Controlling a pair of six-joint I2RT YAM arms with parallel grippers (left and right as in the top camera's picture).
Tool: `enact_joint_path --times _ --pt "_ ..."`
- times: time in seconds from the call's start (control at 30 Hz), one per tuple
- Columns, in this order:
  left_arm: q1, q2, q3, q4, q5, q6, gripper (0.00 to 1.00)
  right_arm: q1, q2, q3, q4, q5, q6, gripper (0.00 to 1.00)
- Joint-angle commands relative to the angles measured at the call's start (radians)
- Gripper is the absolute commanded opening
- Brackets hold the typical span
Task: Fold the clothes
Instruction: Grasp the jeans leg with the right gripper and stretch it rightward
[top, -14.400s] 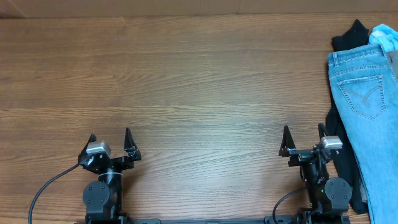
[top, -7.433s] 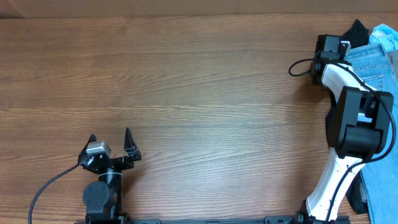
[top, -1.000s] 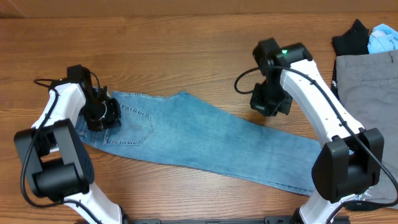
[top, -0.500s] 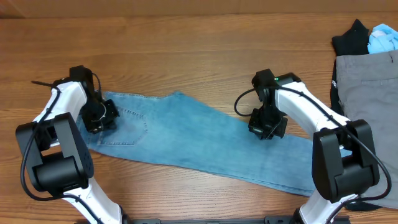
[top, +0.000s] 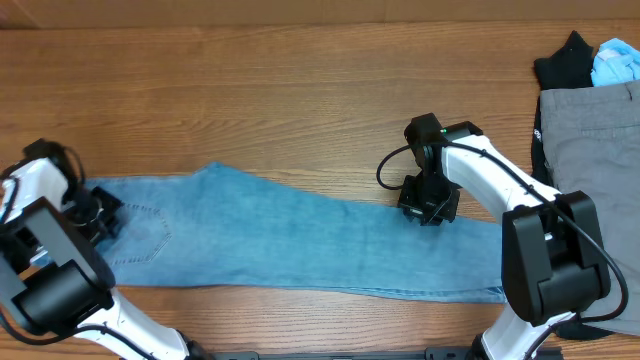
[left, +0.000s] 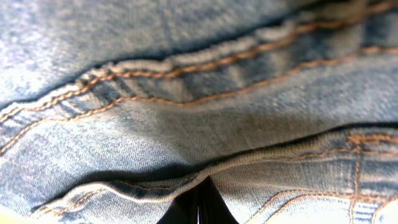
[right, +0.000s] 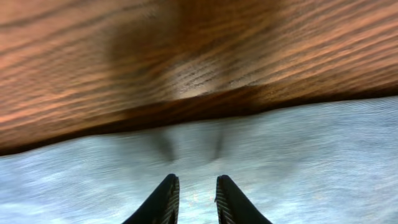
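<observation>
You had the jeans (top: 300, 238) stretched across the lower middle, left gripper (top: 99, 212) clenched on them at far left, right gripper (right: 193, 199) parted and empty above the leg, so they were best pulled flat before folding.

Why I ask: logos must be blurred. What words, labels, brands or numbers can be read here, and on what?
None readable. The jeans show only plain stitching, close up in the left wrist view, with no label or patch in sight. The grey trousers and the black garment show no print or tag in the overhead view.
</observation>
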Motion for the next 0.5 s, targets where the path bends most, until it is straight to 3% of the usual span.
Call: enact_joint_path --times 0.0,0.13,0.47 --pt "0.027 0.045 -0.012 -0.005 -0.059 -0.036 0.04 -0.003 -0.009 -0.043 0.007 -0.007 -0.005 0.16" --pt "0.016 0.044 -0.012 -0.009 -0.056 -0.035 0.04 -0.003 -0.009 -0.085 -0.021 -0.042 -0.002 0.04" --pt "-0.007 0.044 -0.012 -0.018 -0.052 -0.032 0.04 -0.003 -0.009 -0.117 -0.038 -0.04 -0.005 0.08"
